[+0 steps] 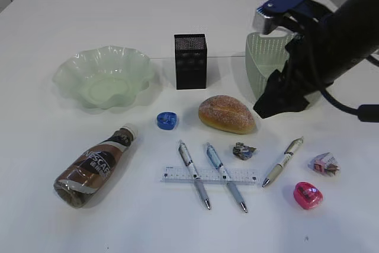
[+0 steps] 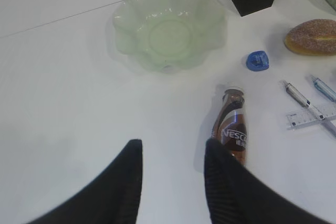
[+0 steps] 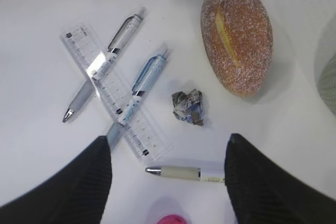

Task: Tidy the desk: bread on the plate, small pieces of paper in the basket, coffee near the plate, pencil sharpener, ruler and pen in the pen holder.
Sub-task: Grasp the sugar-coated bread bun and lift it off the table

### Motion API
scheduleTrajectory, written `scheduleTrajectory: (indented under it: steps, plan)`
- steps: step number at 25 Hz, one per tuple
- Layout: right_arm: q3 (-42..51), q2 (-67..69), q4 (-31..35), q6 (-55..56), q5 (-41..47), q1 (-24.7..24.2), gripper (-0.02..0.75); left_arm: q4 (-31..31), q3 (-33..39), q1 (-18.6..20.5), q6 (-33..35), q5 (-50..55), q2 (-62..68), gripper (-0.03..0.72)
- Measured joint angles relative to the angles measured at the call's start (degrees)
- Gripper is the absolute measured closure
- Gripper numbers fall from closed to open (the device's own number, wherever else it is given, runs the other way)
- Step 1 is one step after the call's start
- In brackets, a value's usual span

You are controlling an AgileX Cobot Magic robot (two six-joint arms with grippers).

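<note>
Black fingers of the right gripper stand wide apart and empty above the table, with the white pen lying between them below. Just beyond it sit a paper wad, the bread, and two pens lying across the clear ruler. A pink sharpener and a second paper piece lie at the table's right side. From outside, the right arm hangs over the pale green basket, with the black pen holder to its left. The left gripper hovers with its fingers parted, nothing between them; the coffee lies on its side just past the right finger. Farther on are the blue sharpener and the green plate, which holds nothing.
</note>
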Motion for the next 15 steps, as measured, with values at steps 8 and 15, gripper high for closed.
scheduleTrajectory:
  steps: [8, 15]
  plan:
    - [-0.09, 9.08, 2.54, -2.79, -9.49, 0.0, 0.21, 0.0, 0.0, 0.09, 0.0, 0.19, 0.0, 0.413]
    - [-1.61, 11.51, 2.76, -2.87, -12.17, 0.0, 0.21, -0.34, 0.0, 0.09, 0.0, -0.48, 0.74, 0.413]
